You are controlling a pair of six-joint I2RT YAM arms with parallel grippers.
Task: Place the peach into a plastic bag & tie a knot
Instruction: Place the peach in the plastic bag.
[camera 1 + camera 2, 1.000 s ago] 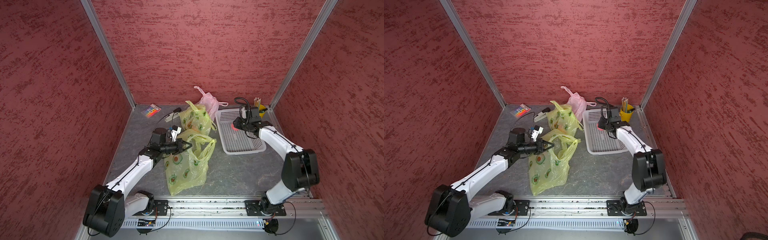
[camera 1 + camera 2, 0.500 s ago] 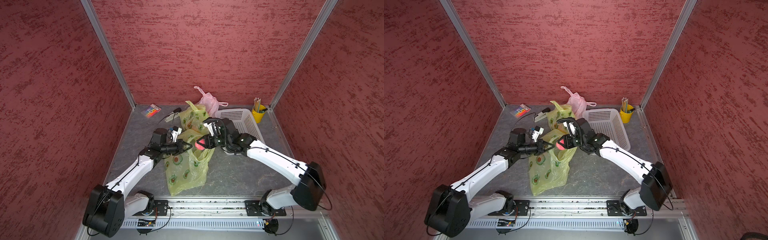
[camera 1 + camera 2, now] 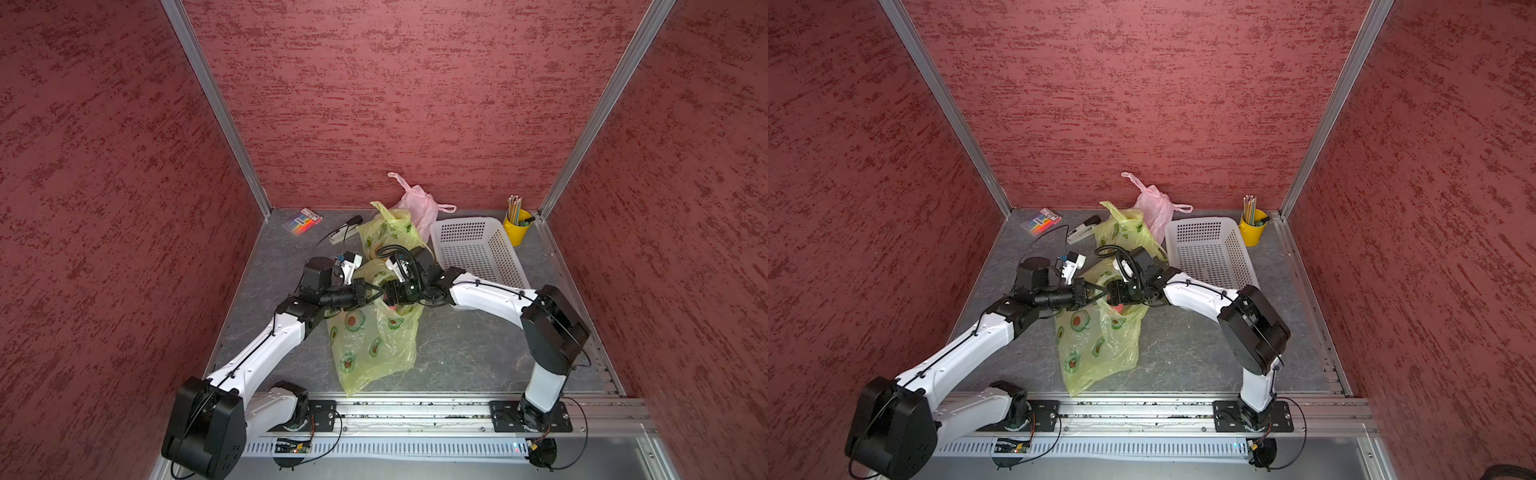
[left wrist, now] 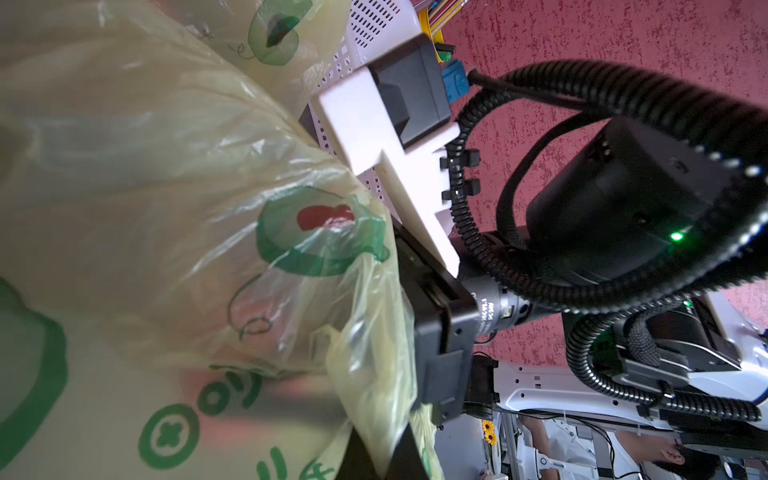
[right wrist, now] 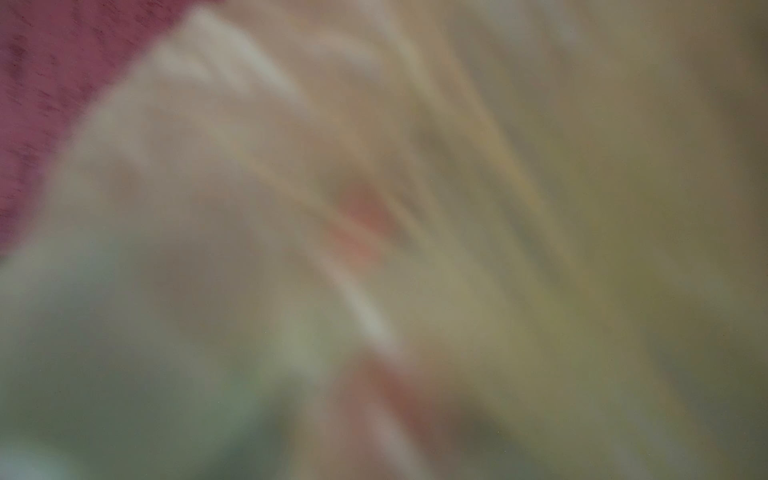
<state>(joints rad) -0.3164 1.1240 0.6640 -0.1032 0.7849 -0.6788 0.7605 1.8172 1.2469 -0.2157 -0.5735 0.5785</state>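
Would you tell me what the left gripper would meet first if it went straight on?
Probably the right gripper, facing it across the mouth of the yellow-green bag, though depth is unclear.

The left gripper [image 3: 371,296] and right gripper [image 3: 387,300] meet tip to tip at the mouth of the open bag [image 3: 374,345], which extends from the jaws across the table [image 3: 457,349] toward the base rail [image 3: 415,409]. The peach [image 3: 1119,308] sits in this bag, just under the right jaws. Behind the jaws stands a second bag [image 3: 388,235], with a rear bag [image 3: 419,203] behind it. The basket [image 3: 505,257] lies right of the right jaws, the cup [image 3: 515,237] behind it. The stapler [image 3: 343,230] and card pack [image 3: 302,221] lie behind and left of the left jaws.
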